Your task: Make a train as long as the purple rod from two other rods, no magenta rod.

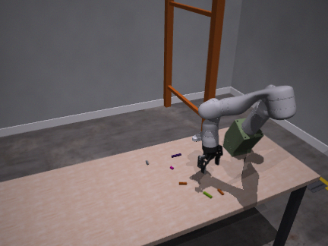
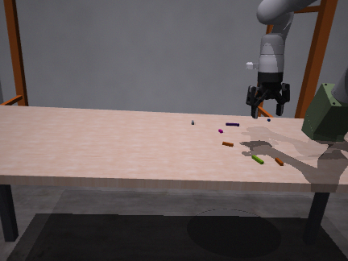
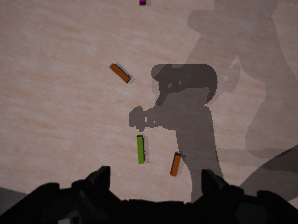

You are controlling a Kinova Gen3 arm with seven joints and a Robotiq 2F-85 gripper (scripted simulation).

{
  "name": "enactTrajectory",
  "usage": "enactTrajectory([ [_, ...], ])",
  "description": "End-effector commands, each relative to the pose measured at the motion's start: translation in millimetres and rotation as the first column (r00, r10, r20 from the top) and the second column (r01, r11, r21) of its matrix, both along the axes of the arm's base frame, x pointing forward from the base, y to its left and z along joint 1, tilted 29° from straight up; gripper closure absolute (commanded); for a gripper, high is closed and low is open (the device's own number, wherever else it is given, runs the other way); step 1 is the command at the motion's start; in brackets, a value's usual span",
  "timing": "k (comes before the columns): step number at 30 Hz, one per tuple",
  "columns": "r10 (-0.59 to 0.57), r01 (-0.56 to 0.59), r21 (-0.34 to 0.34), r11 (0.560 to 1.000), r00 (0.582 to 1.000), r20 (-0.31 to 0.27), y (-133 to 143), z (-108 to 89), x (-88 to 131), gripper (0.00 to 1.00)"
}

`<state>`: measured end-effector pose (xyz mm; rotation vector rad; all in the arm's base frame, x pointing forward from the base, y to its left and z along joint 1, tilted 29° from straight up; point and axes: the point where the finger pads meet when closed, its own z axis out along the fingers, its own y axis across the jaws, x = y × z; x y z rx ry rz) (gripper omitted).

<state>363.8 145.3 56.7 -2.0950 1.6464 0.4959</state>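
Table point(image 1: 95, 205) point(image 2: 101, 149) point(image 3: 60, 115), pale wood-grain top. Directly on it, all apart: 1 lime rod point(image 1: 207, 194) point(image 2: 258, 159) point(image 3: 140, 149); 2 orange rods, 1 of them point(image 1: 220, 191) point(image 2: 279, 161) point(image 3: 175, 164) beside the lime; 1 purple rod point(image 1: 176, 156) point(image 2: 232, 124); 1 magenta rod point(image 1: 171, 168) point(image 2: 221, 130) point(image 3: 142, 2); 1 grey rod point(image 1: 147, 162) point(image 2: 192, 122); 1 blue rod point(image 2: 269, 120).

The table point(image 1: 95, 205) point(image 2: 113, 149) point(image 3: 60, 110) looks like pale wood, smooth and matt, under a plastic-looking matt lime rod point(image 1: 207, 194) point(image 2: 258, 159) point(image 3: 140, 149).

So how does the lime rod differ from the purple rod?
The lime rod is bright yellow-green, while the purple rod is very dark. In the exterior view the lime rod slants, while the purple rod lies nearly level across the picture. The lime rod lies nearer the front table edge than the purple rod. Both lie flat, outside the fingers.
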Motion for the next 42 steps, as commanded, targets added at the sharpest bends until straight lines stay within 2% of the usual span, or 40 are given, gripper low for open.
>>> enactTrajectory([
  [1, -0.016, 0.016, -0.003, 1.0, 1.0, 0.001, 0.0, 1.3, 2.1, 0.0],
  [42, -0.115, 0.114, -0.031, 0.993, 0.993, -0.025, 8.2, 7.0, 7.8, 0.0],
])
